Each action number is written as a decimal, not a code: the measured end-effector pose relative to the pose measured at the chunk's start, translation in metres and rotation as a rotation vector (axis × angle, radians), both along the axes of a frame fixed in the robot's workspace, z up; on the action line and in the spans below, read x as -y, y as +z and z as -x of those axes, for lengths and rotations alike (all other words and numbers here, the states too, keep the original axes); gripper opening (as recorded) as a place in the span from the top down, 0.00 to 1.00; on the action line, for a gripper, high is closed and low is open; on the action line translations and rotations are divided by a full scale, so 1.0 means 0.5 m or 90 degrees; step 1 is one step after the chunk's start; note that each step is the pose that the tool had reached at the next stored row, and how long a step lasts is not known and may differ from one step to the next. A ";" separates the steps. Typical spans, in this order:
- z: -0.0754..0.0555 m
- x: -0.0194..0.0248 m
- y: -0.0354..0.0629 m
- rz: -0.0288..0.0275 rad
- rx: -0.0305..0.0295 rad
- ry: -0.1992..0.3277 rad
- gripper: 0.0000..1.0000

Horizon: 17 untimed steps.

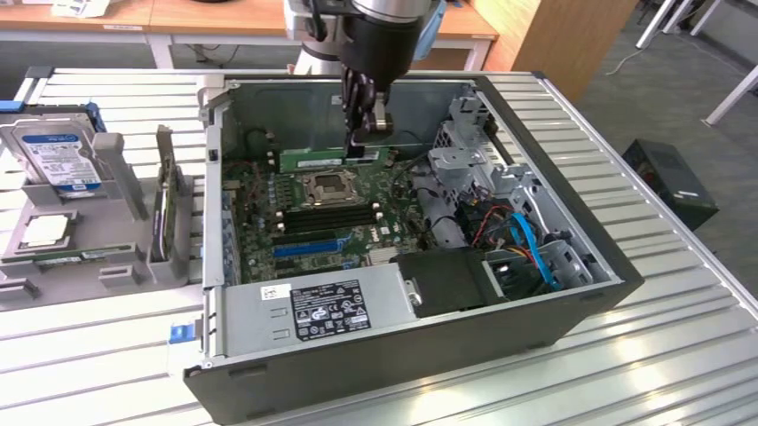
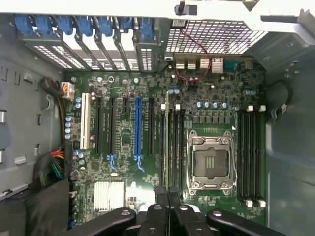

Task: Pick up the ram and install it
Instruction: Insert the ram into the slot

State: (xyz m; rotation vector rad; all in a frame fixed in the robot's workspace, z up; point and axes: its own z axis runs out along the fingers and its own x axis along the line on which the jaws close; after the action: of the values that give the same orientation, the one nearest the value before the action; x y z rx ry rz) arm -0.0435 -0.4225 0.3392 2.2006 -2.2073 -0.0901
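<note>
The hand (image 2: 166, 193), clenched on the ram (image 2: 167, 137), needs it upright and lined along the memory slot (image 2: 174, 147) before pressing evenly.

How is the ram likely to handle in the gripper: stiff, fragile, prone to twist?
The ram is probably stiff: it juts straight from the gripper without sagging. Seen edge-on from the wrist, it is thin, so likely light and apt to pivot if pushed sideways. A bare circuit board, it is probably fragile.
</note>
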 end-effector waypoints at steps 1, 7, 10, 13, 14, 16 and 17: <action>0.000 0.0000 -0.004 0.0000 0.0000 0.000 0.88; 0.000 0.0000 -0.024 0.0000 0.0000 0.000 0.88; 0.000 0.0000 -0.033 0.0000 0.0000 0.000 0.88; 0.000 0.0000 -0.043 0.0000 0.0000 0.000 0.88; 0.000 0.0000 -0.046 0.0000 0.0000 0.000 0.88; 0.000 0.0000 -0.052 0.0000 0.0000 0.000 0.88; 0.000 0.0000 -0.055 0.0000 0.0000 0.000 0.88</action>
State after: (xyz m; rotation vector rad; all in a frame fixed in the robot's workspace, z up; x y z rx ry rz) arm -0.0435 -0.4225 0.3117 2.2005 -2.2074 -0.0901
